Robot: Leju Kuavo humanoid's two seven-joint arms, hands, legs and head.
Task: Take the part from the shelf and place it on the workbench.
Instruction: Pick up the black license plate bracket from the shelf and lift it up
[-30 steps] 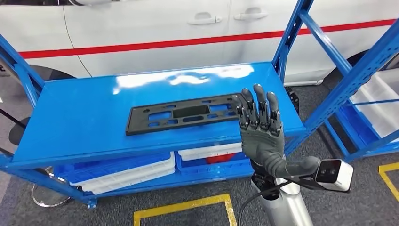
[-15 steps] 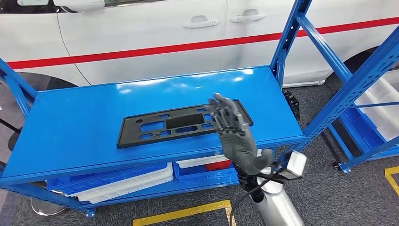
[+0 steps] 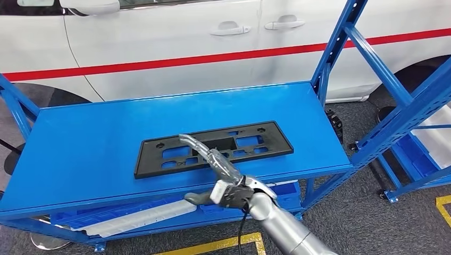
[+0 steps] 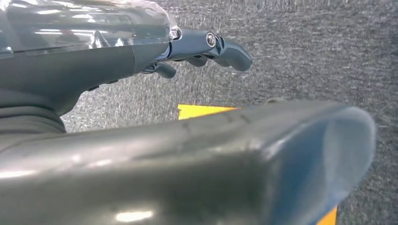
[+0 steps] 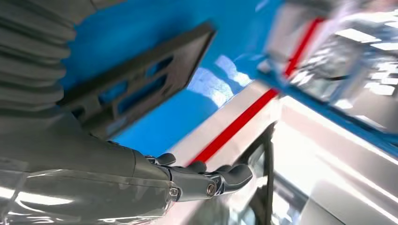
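Right hand (image 3: 205, 154) over black part (image 3: 213, 149) on shelf (image 3: 80, 154), fingers stretched, grasping nothing. Risk: flat part slides, no edge purchase. Left hand (image 4: 206, 47) hangs released.

Flat black plastic part with cut-out slots (image 3: 213, 149): matt, smooth. Blue painted metal shelf (image 3: 95, 138): glossy, reflective. Right robot hand (image 3: 208, 155): dark, semi-gloss fingers, ribbed grey cover. Grey floor carpet (image 3: 367, 212): rough, fibrous. White car body (image 3: 175, 32): glossy paint.

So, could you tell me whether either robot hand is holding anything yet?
Nothing is held: the right robot hand reaches flat over the black part, fingers uncurled.
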